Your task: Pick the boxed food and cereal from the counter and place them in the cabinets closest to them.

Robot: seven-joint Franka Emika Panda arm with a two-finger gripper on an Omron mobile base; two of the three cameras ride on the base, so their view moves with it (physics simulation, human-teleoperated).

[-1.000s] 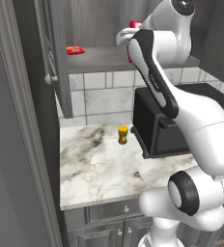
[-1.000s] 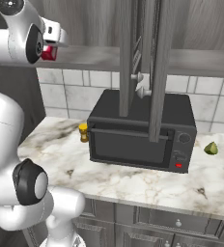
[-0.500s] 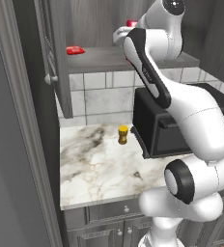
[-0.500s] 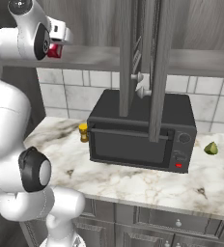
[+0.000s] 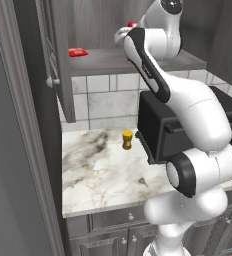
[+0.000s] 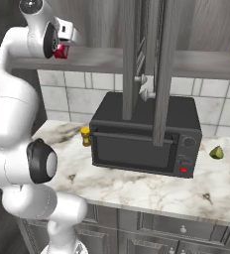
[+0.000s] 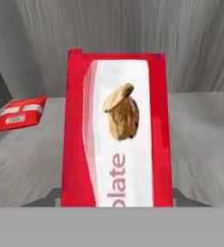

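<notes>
Dark grey wall cabinets (image 5: 63,60) hang over a white marble counter (image 5: 98,175), and their grey shelf floor (image 5: 103,59) is where the arm has reached. At the shelf, the gripper (image 6: 62,49) is closed on the boxed food (image 7: 118,130), a red box with a pale label, which stands upright in the hand view just above the shelf floor; it peeks out as a red patch beside the white hand in both base views. At ten o'clock from the held box, well apart, a flat red item (image 7: 21,114) lies on the same shelf floor. Down on the counter, a small yellow jar (image 5: 127,139) stands just at nine o'clock of the black microwave (image 6: 146,136), and a green fruit (image 6: 216,152) sits at its three o'clock in the right base view.
</notes>
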